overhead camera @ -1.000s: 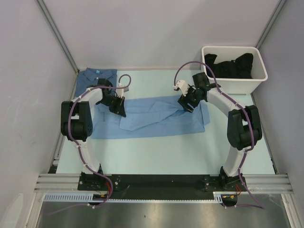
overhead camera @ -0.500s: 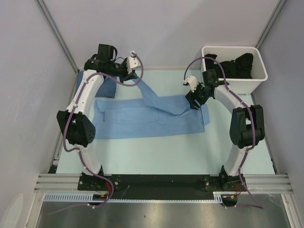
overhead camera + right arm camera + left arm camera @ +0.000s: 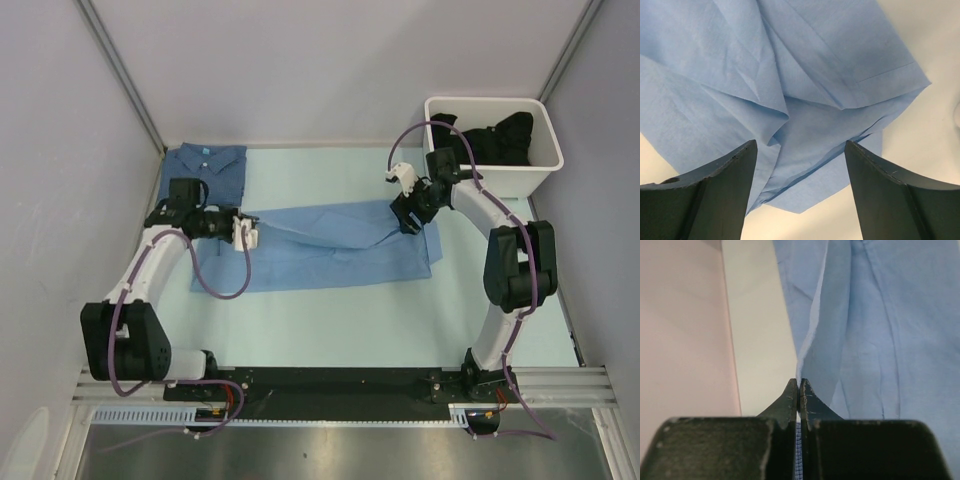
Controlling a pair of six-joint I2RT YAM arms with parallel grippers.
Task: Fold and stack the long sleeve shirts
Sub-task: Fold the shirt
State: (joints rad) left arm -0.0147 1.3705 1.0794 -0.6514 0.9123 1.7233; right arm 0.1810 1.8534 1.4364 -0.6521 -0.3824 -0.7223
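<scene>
The light sky-blue shirt (image 3: 330,245) lies spread across the middle of the table. It fills the right wrist view and about the right half of the left wrist view (image 3: 875,325). My left gripper (image 3: 250,233) is shut on a thin edge of this shirt (image 3: 799,390) at its left side. My right gripper (image 3: 408,222) is open and empty just above the shirt's rumpled right end (image 3: 800,150). The darker denim-blue shirt (image 3: 205,165) lies folded at the back left corner, turquoise neck label up.
A white bin (image 3: 492,140) holding dark clothes stands at the back right. Grey walls close in the left, back and right sides. The pale table (image 3: 330,330) shows in front of the shirt.
My left arm came down from high at the back left to the shirt's left side, carrying the lifted cloth strip down with it. My right gripper has stayed near the shirt's right end.
</scene>
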